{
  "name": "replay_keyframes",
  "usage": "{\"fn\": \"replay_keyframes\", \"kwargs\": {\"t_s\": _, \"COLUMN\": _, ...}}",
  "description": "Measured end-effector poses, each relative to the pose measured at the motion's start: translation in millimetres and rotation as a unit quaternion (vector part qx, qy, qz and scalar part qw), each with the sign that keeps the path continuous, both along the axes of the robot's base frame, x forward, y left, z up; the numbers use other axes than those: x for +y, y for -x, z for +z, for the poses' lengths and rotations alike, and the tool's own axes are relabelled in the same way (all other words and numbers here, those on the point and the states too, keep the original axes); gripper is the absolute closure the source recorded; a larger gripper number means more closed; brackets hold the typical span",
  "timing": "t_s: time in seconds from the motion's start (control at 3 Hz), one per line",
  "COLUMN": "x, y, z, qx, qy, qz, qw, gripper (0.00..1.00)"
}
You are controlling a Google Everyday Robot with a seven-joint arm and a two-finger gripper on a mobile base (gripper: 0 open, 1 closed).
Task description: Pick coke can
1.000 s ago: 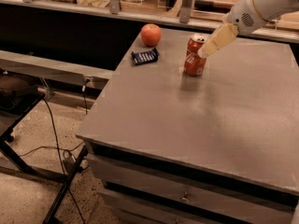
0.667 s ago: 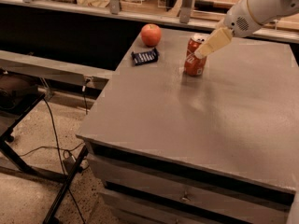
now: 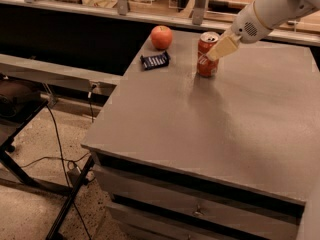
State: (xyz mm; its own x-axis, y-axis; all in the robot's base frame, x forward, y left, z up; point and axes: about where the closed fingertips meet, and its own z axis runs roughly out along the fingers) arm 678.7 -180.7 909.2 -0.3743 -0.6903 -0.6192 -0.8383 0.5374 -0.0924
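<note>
The coke can (image 3: 205, 59), red-orange with white script and a silver top, stands upright at the far middle of the grey table (image 3: 210, 129). My gripper (image 3: 218, 50) reaches in from the upper right on a white arm (image 3: 272, 9). Its cream-coloured tip lies across the can's upper right side, at the can itself. The part of the gripper behind the can is hidden.
A red apple (image 3: 161, 37) sits at the table's far left corner, with a dark blue snack packet (image 3: 154, 60) in front of it. Drawers (image 3: 195, 209) run below the table's front edge. Cables and a black frame (image 3: 30, 154) lie on the floor at the left.
The gripper has edged slightly closer onto the can's upper side. The can has shifted slightly toward the back; the apple and packet stay where they were.
</note>
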Motion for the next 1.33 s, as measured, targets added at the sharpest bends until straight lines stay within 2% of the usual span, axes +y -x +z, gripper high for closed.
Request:
{"fn": "replay_keyframes", "kwargs": {"t_s": 0.33, "x": 2, "y": 7, "z": -3, "qx": 0.008, "qy": 0.005, "qz": 0.009, "qw": 0.9999, "gripper": 0.89}}
{"fn": "replay_keyframes", "kwargs": {"t_s": 0.67, "x": -1, "y": 12, "z": -4, "qx": 0.014, "qy": -0.004, "qz": 0.015, "qw": 0.9998, "gripper": 0.9}}
{"fn": "replay_keyframes", "kwargs": {"t_s": 1.33, "x": -7, "y": 17, "z": -7, "qx": 0.037, "qy": -0.053, "qz": 0.019, "qw": 0.9977, "gripper": 0.44}}
